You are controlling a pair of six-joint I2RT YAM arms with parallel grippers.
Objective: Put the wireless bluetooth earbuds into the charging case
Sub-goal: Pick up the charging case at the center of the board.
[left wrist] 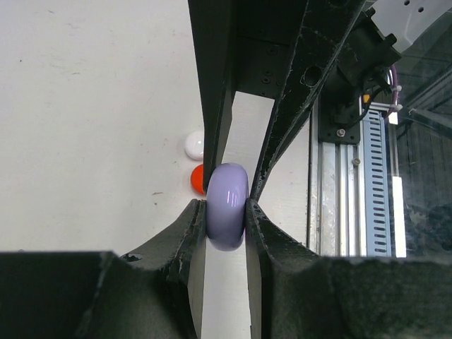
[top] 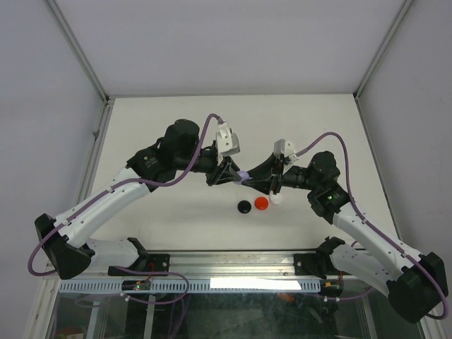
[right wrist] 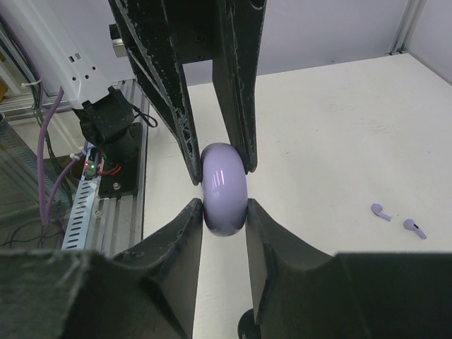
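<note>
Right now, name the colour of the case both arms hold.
The case is lavender; right wrist view shows best.

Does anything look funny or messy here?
Yes. The left end effector and right end effector both pinch one purple case, held off the table, while two purple earbuds lie loose, apart from it.

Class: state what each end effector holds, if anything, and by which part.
The left end effector and the right end effector both clamp one lavender case, each pressing its two broad faces, from opposite ends.

A white table (top: 212,120) ends at a slotted rail (top: 92,286).
</note>
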